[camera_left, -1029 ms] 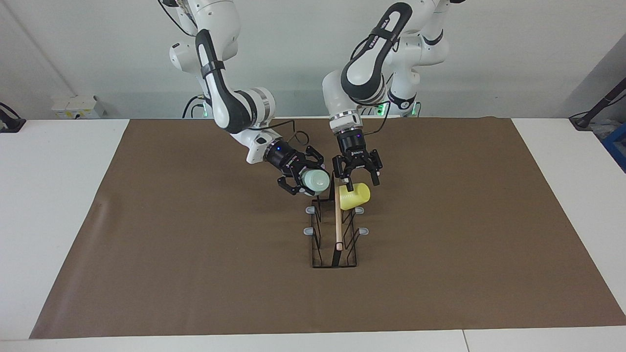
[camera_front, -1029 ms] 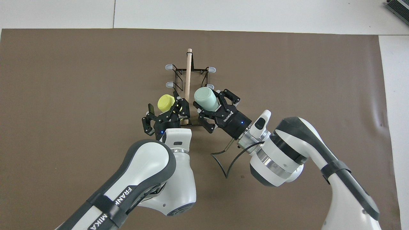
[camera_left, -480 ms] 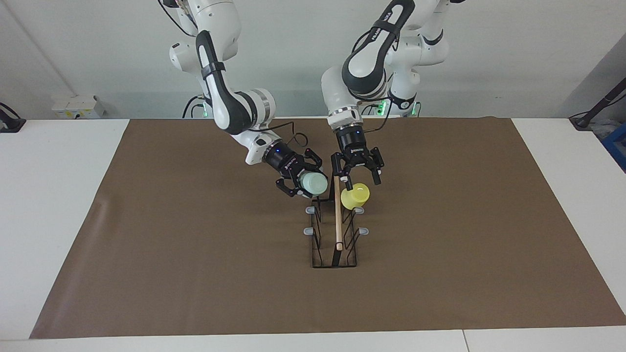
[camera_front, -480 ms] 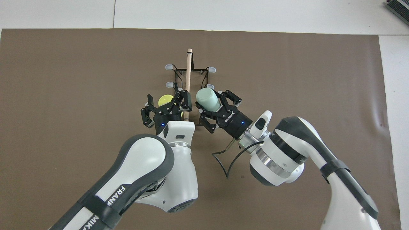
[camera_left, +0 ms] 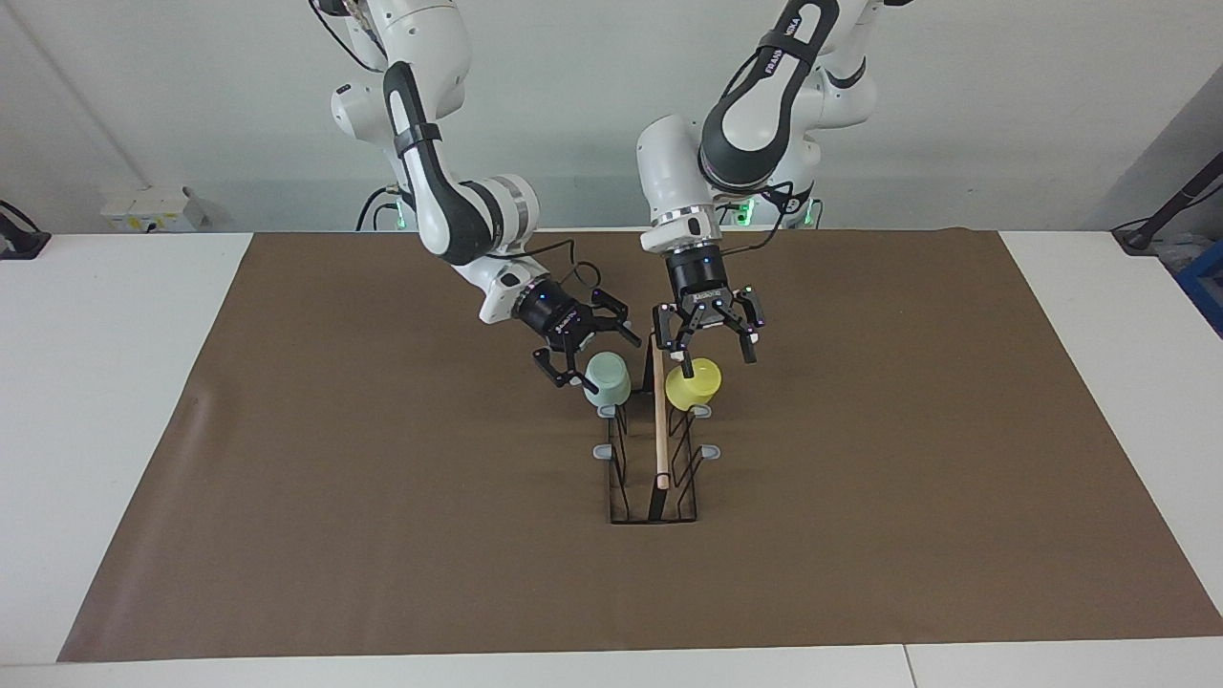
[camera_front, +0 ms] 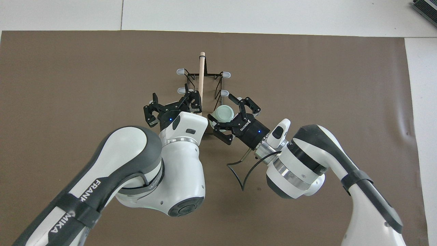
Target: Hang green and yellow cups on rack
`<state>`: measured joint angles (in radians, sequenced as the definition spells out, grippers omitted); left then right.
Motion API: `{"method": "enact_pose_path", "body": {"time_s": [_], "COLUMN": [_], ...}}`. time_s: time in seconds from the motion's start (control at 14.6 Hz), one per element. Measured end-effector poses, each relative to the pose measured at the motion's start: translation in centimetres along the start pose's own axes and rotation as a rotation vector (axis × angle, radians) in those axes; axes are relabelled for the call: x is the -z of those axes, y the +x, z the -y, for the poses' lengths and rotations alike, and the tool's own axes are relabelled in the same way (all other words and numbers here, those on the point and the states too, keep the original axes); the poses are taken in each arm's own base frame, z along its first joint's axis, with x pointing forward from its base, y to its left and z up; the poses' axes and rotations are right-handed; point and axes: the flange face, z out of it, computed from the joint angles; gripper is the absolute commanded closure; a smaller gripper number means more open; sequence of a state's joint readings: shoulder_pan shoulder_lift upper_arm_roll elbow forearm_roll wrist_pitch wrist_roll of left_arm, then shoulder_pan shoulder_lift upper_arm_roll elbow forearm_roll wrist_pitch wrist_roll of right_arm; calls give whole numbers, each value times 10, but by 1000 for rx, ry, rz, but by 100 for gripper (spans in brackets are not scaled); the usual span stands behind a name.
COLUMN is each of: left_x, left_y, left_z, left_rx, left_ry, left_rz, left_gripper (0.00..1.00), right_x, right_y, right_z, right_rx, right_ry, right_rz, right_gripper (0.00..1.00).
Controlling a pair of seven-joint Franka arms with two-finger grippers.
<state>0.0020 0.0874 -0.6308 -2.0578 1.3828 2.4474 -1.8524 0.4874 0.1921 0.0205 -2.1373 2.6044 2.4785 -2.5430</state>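
I see both claws, left claw (camera_left: 712,346) and right claw (camera_left: 585,352), spread open, since the bright yellow plastic cup (camera_left: 695,383) and pale mint-green plastic cup (camera_left: 609,379) apparently sit upended on the black wire rack (camera_left: 654,478).

Even, bright overhead light; soft short shadows under the rack (camera_left: 653,459); no glare on the mat (camera_left: 382,497); both views sharp throughout.

Two cups (camera_left: 609,378) on rack (camera_left: 654,459), rack mid-mat (camera_left: 287,478), on table (camera_left: 96,382)
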Motion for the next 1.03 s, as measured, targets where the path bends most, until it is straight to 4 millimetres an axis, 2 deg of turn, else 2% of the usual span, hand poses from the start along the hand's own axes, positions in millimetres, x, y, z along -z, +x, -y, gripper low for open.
{"method": "enact_pose_path", "body": {"time_s": [0.27, 0.41, 0.55, 0.75, 1.03], "left_x": [-7, -14, -22, -32, -33], "left_y": [38, 61, 81, 110, 150], "left_z": [8, 17, 31, 55, 102], "left_rx": [-126, -182, -227, -277, -343], "left_ry": [5, 1, -12, -55, -117], "left_rz": [115, 184, 254, 342, 442], "left_gripper": [0, 0, 0, 0, 0], "right_x": [0, 4, 14, 42, 79], "right_y": [3, 9, 21, 43, 58], "right_z": [-3, -13, -34, -74, -134], "right_rx": [5, 32, 75, 180, 351], "right_ry": [-3, -8, -42, -103, -121], "right_rz": [-4, -3, 10, 61, 149], "right_gripper": [0, 0, 0, 0, 0]}}
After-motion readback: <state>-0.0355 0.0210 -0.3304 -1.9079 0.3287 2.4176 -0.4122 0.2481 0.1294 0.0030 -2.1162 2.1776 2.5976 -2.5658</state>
